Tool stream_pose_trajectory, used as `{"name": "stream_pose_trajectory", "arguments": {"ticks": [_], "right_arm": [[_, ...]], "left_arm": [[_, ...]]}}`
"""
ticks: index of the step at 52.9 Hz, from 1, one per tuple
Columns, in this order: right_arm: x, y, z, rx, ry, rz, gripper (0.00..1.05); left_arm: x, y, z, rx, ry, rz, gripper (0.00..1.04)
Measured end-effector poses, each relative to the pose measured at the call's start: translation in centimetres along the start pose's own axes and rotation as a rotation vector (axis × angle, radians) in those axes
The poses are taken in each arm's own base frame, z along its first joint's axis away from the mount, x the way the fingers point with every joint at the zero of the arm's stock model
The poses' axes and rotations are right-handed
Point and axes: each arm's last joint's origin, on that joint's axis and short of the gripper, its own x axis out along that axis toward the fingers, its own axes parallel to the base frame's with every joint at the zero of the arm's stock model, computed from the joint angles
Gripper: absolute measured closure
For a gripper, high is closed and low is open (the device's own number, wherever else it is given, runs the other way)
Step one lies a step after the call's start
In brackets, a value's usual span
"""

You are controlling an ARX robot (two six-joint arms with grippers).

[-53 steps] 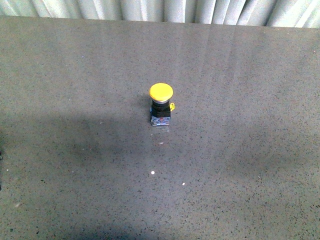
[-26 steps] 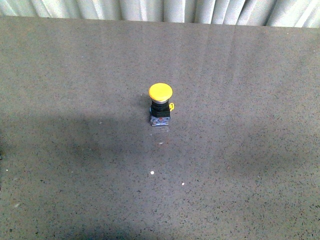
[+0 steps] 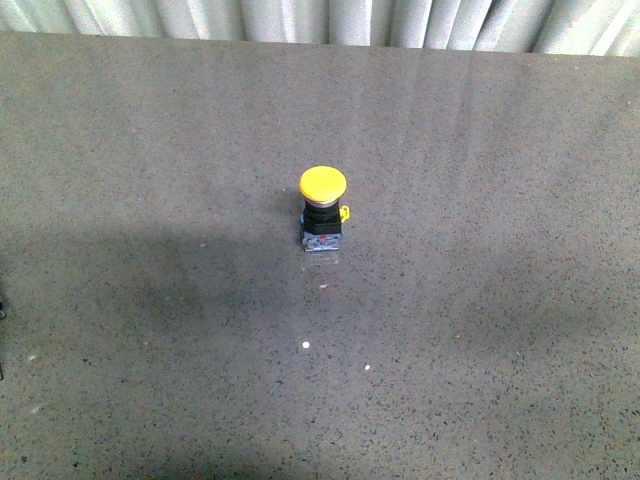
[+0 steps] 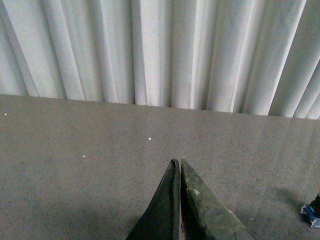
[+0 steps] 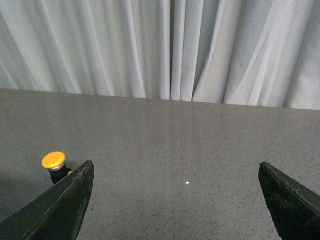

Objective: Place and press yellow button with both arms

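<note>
Item: yellow button (image 3: 322,210), one piece, standing upright on its bluish square base, with the round yellow cap on top, a black collar under it and a small yellow tab on the side toward the robot's right. Location: the open middle of the table (image 3: 150,150), well apart from the far edge. Grey speckled surface surrounds it on every side, and the table's left, right and near edges lie outside the front view. Backdrop: a pale pleated curtain (image 3: 300,20) hanging along the far edge. Minor marks: two white specks (image 3: 305,345) on the surface, nearer the robot than the button. Left gripper (image 4: 179,165): dark fingers pressed tip to tip with nothing between them, raised over bare table and pointing toward the far edge; the button's base (image 4: 314,212) is just visible at the margin of that wrist view, well apart from the tips. Right gripper (image 5: 175,164): fingers spread wide and holding nothing, with bare surface between them; the button (image 5: 53,165) sits just beyond one finger, outside the gap.
</note>
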Motion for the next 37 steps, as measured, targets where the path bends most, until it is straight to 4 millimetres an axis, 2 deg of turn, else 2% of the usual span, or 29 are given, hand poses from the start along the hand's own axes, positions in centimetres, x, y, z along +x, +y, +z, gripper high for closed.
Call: {"name": "stream_pose_trajectory", "arguments": {"ticks": [10, 17, 21, 25, 32, 37], "right_arm": [[0.0, 0.0, 0.0, 0.000, 0.000, 0.000, 0.09], [0.0, 0.0, 0.0, 0.000, 0.000, 0.000, 0.09], [0.5, 0.2, 0.1, -0.026, 0.355, 0.091, 0.09], [2.6, 0.6, 0.9, -0.075, 0.483, 0.138, 0.09], [6.6, 1.8, 2.3, -0.145, 0.494, 0.181, 0.09], [9.7, 3.2, 2.4, -0.205, 0.508, 0.210, 0.09]], "left_arm": [[0.0, 0.0, 0.0, 0.000, 0.003, 0.002, 1.03], [0.0, 0.0, 0.0, 0.000, 0.003, 0.002, 0.81], [0.0, 0.0, 0.0, 0.000, 0.003, 0.002, 0.64], [0.0, 0.0, 0.0, 0.001, 0.003, 0.002, 0.49], [0.0, 0.0, 0.0, 0.001, 0.003, 0.002, 0.30], [0.0, 0.0, 0.0, 0.001, 0.003, 0.002, 0.15]]}}
